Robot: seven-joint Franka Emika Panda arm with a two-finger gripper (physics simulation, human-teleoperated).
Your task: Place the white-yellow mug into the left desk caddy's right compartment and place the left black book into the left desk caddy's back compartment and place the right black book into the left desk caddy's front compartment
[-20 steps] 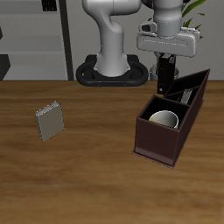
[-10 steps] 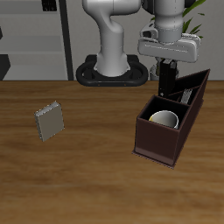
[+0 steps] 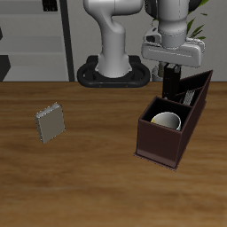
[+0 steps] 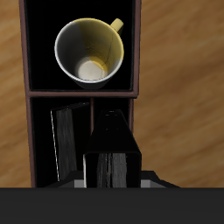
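Fingers [image 3: 168, 71] of the gripper [image 3: 168, 85] were clamped on a black book [image 3: 168, 82], which hung upright between them over the far end of the left desk caddy [image 3: 164, 146]. From the wrist camera the same book [image 4: 114, 157] showed edge-on directly beneath the hand, poised above the caddy's narrow sections, where another black book [image 4: 68, 140] already stood slanted in one slot (which of the two narrow slots I could not tell). Above the table, the arm came down nearly vertical from behind, its wrist pointed straight at the caddy, with the hand well clear of the caddy's walls. Inside the right compartment [image 4: 39, 74], the large square section nearest the table's front edge, the white-yellow mug [image 3: 166, 120] sat upright with its mouth open to the camera and its yellowish handle toward a corner. Well apart from all this, a grey speckled notebook [image 3: 50, 123] stood upright on the wooden table [image 3: 89, 186].
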